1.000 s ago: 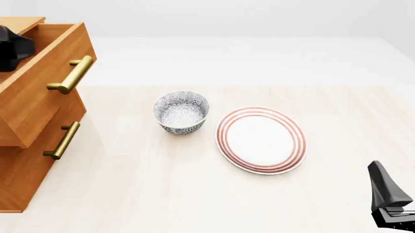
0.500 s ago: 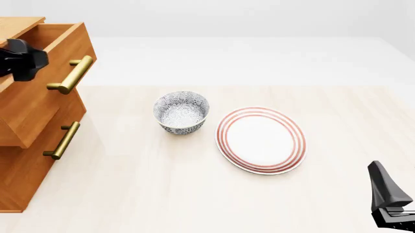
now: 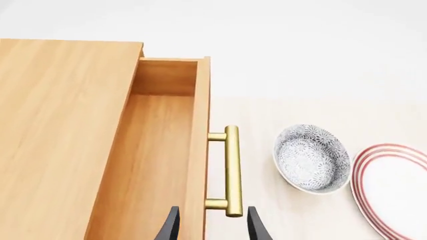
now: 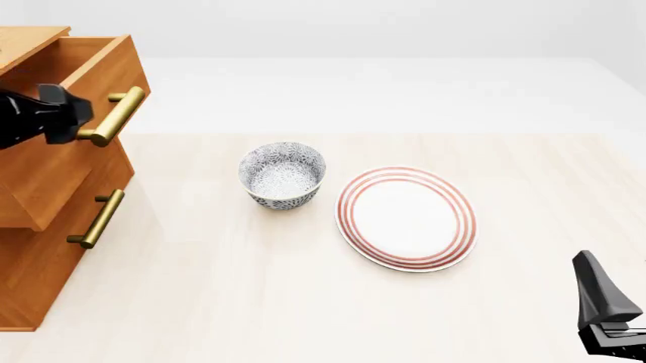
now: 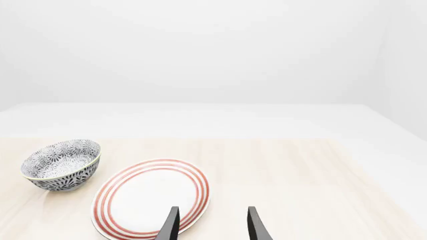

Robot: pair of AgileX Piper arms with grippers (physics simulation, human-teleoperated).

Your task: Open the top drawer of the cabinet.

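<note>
Top drawer (image 4: 71,125) of the cabinet (image 4: 35,249) sits at the left edge of the desk (image 4: 302,302) in the front view and stands well proud of the drawer below it; its bare interior shows in the left wrist view, so I judge the opening mostly done, with only the last of the travel or a release left. My left gripper (image 3: 212,226) looks along the drawer front, its two dark fingers parted with a clear gap, straddling the near end of the brass handle (image 3: 231,170); I see no contact with the bar, so I log these jaws as open and holding nothing. In the front view the gripper's black body lies just beside the handle's lower end. If I pull further: close squarely on the bar between its two posts, not on the end cap, then draw straight along the drawer's slide line, slowly, with the wrist level so the box does not rack in its runners. If I back off instead: lift clear before swinging, so a finger does not snag the bar. Right gripper (image 5: 212,225) hangs low at the near right over the desk, jaws apart and empty, near the red-ringed plate (image 4: 406,218); the patterned bowl (image 4: 283,174) stands just beside that plate, between it and the cabinet. No brand, label or legible writing anywhere; only wood grain, the bowl's print and the plate's rings.
</note>
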